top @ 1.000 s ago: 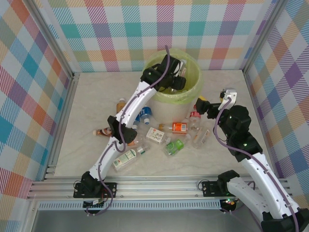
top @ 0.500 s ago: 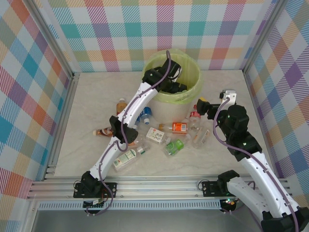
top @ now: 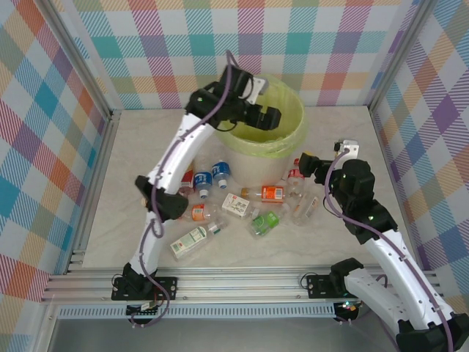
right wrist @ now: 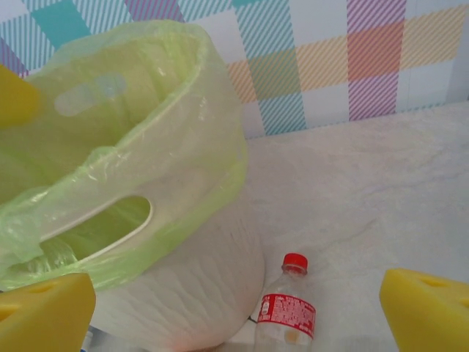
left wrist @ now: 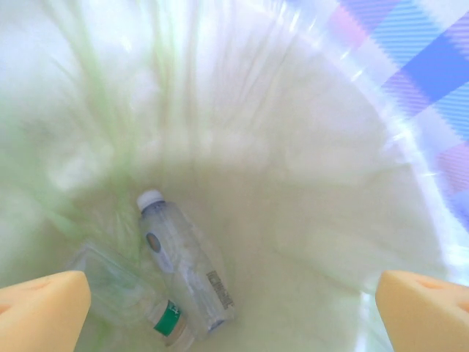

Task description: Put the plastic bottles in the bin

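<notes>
Both gape wide and empty, left jaws above the bin (top: 258,160) with bottles (left wrist: 187,264) inside, so we should lower right jaws squarely across the red-capped bottle (right wrist: 286,315) just beside it on the tabletop (right wrist: 366,205).

Bin (right wrist: 198,293): pale plastic wall, matt, faintly rippled. Liner bag (right wrist: 146,139): thin translucent yellow-green plastic film, glossy, creased. Plastic bottles (left wrist: 183,260): clear glossy plastic, some crumpled, with printed labels. Table (right wrist: 381,191): smooth, matt, marble-patterned surface. Frame rails (top: 220,282): bare metal, satin sheen. Left gripper (left wrist: 234,315) finger pads (left wrist: 44,312): yellow, matt, foam-like. Walls (top: 308,37): matt checked covering; material cannot be told.
</notes>
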`<state>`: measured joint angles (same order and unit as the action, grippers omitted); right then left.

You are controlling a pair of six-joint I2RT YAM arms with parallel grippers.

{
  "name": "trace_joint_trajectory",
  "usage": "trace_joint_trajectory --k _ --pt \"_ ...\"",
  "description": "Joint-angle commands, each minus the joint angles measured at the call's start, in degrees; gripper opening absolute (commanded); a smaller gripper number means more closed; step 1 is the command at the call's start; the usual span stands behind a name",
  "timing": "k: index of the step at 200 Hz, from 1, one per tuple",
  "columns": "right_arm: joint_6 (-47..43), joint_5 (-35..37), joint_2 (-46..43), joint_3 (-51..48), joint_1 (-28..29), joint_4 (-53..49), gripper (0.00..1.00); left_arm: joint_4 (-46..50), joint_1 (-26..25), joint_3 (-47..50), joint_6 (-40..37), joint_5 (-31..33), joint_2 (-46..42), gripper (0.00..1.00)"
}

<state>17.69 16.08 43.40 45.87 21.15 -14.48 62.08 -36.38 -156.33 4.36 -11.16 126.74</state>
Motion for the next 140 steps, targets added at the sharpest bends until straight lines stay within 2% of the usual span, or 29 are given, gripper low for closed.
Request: trace_joint_trajectory --k 1,29,78,112,140 --pt "6.8 2.8 -0.3 0.5 -0.7 -5.4 0.99 -11.8 0.5 14.1 -1.3 -1.7 -12.5 1.00" --pt "14.1 4.5 -0.9 -3.2 -1.7 -8.4 1.00 -21.4 -0.1 29.6 -1.8 1.0 -22.8 1.00" --pt "31.4 2.2 1.9 -10.2 -2.0 -12.8 1.00 -24.4 -0.3 37.4 0.5 3.3 -28.3 1.00" --pt "33.6 2.1 7.0 -11.9 -2.1 -14.7 1.00 -36.6 -0.3 51.5 5.5 5.9 -35.4 1.00" --pt "35.9 -2.2 10.7 -13.9 -2.4 -10.9 1.00 -48.4 -0.3 65.6 7.8 10.0 -43.9 1.00"
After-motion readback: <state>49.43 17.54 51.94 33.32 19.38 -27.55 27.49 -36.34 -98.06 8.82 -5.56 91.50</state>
